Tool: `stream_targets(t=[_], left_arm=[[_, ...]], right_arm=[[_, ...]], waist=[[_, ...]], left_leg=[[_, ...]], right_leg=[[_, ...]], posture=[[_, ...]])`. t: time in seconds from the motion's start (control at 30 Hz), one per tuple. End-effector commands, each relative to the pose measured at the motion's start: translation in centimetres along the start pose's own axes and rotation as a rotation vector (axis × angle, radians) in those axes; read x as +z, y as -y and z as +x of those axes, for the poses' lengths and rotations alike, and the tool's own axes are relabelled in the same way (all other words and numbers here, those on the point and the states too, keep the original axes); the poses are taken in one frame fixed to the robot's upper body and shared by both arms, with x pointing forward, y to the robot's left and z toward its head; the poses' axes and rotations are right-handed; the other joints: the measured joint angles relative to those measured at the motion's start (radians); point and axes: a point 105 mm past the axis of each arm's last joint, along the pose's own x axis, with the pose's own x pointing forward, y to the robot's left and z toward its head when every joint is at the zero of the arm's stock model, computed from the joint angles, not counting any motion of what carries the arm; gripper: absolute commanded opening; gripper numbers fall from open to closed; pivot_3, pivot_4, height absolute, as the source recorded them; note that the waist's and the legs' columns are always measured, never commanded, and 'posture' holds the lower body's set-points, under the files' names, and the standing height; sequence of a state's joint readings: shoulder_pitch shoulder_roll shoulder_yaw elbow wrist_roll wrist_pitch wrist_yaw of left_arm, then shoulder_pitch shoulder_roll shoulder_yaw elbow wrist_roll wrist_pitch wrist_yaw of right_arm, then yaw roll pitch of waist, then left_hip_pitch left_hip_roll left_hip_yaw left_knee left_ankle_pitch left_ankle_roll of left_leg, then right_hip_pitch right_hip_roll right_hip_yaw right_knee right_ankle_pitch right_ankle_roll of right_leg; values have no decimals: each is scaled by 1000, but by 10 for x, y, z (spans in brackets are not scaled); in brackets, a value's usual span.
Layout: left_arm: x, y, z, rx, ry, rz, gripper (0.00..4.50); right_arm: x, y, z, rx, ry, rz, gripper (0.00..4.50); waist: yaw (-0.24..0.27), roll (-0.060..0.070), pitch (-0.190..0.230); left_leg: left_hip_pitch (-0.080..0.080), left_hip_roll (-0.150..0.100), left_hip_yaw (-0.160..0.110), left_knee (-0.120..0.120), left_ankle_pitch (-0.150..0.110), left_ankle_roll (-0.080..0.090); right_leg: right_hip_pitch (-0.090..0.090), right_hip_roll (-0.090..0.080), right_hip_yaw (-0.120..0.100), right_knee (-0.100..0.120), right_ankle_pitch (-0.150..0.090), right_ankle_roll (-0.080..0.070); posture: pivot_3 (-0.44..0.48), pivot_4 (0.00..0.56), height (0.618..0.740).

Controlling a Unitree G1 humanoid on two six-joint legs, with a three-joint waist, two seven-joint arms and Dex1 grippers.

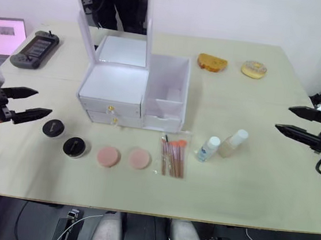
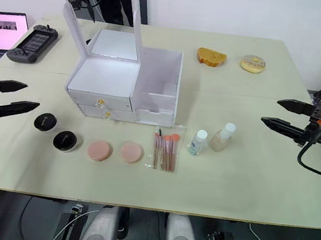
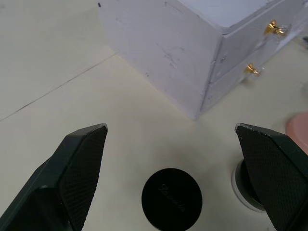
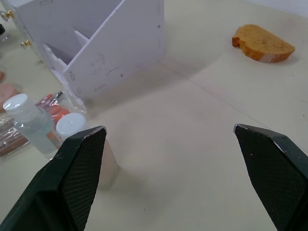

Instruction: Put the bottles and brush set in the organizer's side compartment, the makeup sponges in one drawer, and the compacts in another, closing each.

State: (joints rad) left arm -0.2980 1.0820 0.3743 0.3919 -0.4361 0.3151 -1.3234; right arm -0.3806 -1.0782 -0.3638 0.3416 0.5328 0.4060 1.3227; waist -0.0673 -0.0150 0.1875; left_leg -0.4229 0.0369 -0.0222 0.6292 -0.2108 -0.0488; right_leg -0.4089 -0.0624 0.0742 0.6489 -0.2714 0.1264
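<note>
Nothing of the task is done yet: every item lies loose on the counter [image 1: 257, 183] in a row in front of the organizer [image 1: 132, 88], whose mirror lid stands upright in the upper middle of the head view and whose two drawers, with gold knobs, are closed. The left end effector [image 1: 30, 103] hovers at the left edge, fingers spread wide and empty, just above and left of the two compacts [image 1: 53, 128]. The right end effector [image 1: 292, 121] hangs at the right edge, likewise wide open and empty, well apart from the bottles [image 1: 208, 148].

The step in hand looks like the first pick, and the bottles suit the right arm best, since they stand to the lower right of the side compartment [image 1: 167, 89], whose open top faces up. The two bottles stand just beside each other, so I would take the taller, yellowish one on the right first, closing across its body below the cap from the free side; that avoids knocking the blue-labelled one over. Lift straight up before moving over the bin, and lower it into the larger section behind the small divider instead of dropping it, as it could tip.

The brush set [image 1: 172, 157] lies flat in its clear sleeve just left of the bottles; a slippery, thin thing, probably best pinched at one end. The makeup sponges [image 1: 123, 157] sit between it and the compacts, and both need a drawer pulled open first.
</note>
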Motion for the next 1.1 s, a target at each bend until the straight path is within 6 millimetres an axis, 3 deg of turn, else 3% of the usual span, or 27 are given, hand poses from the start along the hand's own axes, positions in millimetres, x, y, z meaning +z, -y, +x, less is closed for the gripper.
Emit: stream_targets(t=[0.03,0.37,0.53,0.73,0.8,1.0,1.1], left_arm=[[11,-8,-8,46,13,70,4484],[12,-17,-11,80,45,40,4484],[12,-18,-10,92,54,43,4484],[34,-16,-5,40,164,-23,4484],[51,-6,-1,-32,220,-26,4484],[77,54,26,-350,232,49,4484],[90,72,36,-441,248,74,4484]], right_arm=[[12,3,-9,-18,25,-55,4500],[7,4,-11,-21,24,-60,4500],[14,0,-6,-15,29,-69,4500],[27,-7,0,-37,19,-52,4500],[34,-15,1,-23,15,-45,4500],[47,-43,8,7,-6,-16,4500],[51,-56,9,13,-10,-13,4500]], waist=[[0,0,0],[0,0,0],[0,0,0],[2,0,0],[4,0,0],[15,0,0],[24,0,0]], left_leg=[[0,0,0,0,0,0],[0,0,0,0,0,0],[0,0,0,0,0,0],[0,0,0,1,0,0],[0,0,0,1,0,0],[-1,0,0,1,0,0],[0,0,0,1,0,0]], right_leg=[[0,0,0,0,0,0],[0,0,0,0,1,1],[0,0,0,0,1,1],[0,0,0,1,1,1],[0,0,0,1,1,1],[0,0,0,0,1,1],[0,0,0,1,1,1]], posture=[[0,150,740],[0,150,740],[0,150,740],[0,150,740],[0,150,740],[0,150,740],[0,150,740]])
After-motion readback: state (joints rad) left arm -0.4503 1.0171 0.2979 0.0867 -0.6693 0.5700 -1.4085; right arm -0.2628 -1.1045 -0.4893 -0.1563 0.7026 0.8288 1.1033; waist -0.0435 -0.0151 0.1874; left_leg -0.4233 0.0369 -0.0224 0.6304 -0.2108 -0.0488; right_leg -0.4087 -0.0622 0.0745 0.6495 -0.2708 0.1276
